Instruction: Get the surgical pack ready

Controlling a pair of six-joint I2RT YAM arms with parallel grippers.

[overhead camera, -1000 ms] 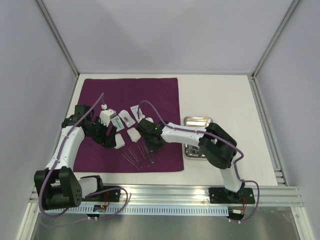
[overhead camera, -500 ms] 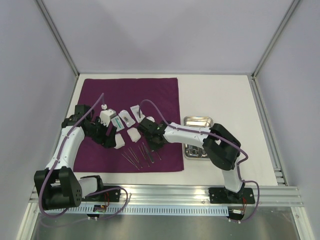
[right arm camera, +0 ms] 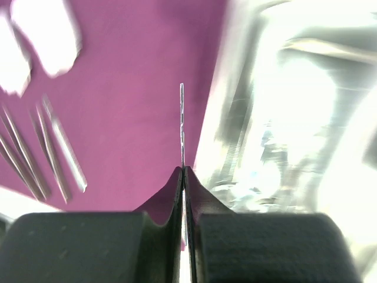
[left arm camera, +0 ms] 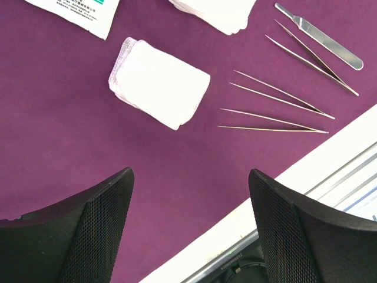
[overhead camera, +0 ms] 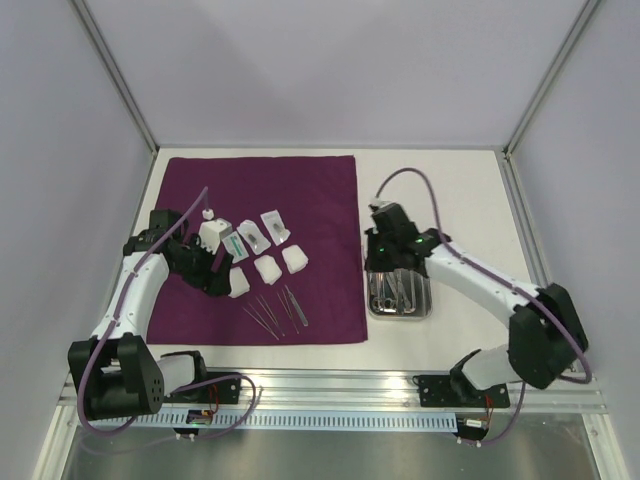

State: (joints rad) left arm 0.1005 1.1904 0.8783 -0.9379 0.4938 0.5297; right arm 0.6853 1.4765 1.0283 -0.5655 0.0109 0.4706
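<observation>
The right pincer [overhead camera: 392, 268] has swung off the large deep-purple cloth [overhead camera: 300, 190], where it was down by the row of thin metal tools [overhead camera: 275, 310]. It is now hanging over the small rectangular shiny steel tray [overhead camera: 400, 316]. The left pincer [overhead camera: 222, 276] is staying where it was.

From above, the tray is sitting on the white surface [overhead camera: 450, 190] directly under the right pincer, with the cloth's edge just beside it on the left. Shiny slender metal instruments are lying inside the tray. The left pincer is hovering low over the cloth, with a white gauze square [overhead camera: 238, 285] just beside its tips. Two more gauze squares and three small clear packets [overhead camera: 253, 235] are lying further to its right.

In the left wrist view, the left pincer [left arm camera: 191, 172] is standing wide apart and gripping nothing. The gauze square [left arm camera: 159, 82] is lying ahead of it, apart from both fingers. The thin metal tools [left arm camera: 277, 100] are fanning out ahead and to its right.

In the right wrist view, which is blurred, the right pincer [right arm camera: 183, 171] is pressing together on a thin metal strip [right arm camera: 182, 124] that is sticking straight out past its tips. The cloth [right arm camera: 135, 88] is showing to its left. The glaring tray [right arm camera: 215, 135] is showing to its right.
</observation>
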